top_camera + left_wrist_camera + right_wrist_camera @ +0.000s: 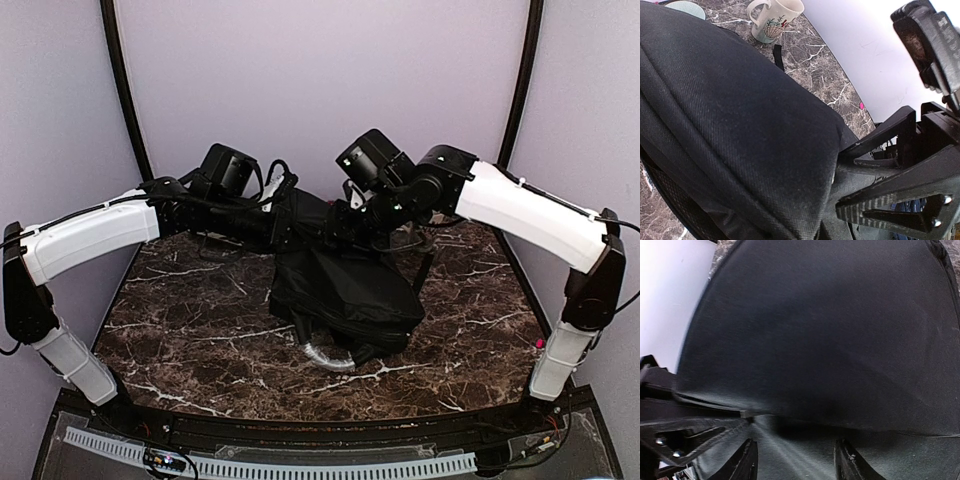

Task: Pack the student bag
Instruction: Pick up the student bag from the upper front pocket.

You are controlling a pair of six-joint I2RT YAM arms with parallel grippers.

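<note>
Your student bag lies in the middle of the dark marble counter, and it is the biggest thing there. Its far end is lifted up, and its near end rests on the counter, with the grey handle sticking out toward you. Both arms reach in from the sides and meet over the lifted end. Your left gripper is squeezed tight on a fold of the black cloth, so it has hold of the bag. Your right gripper is about half open. Its two fingers stand apart with the black cloth running between them, and they do not squeeze it. From the left wrist camera you can see a white mug with a plant picture on it. It stands upright on the counter, just past the bag.
</note>
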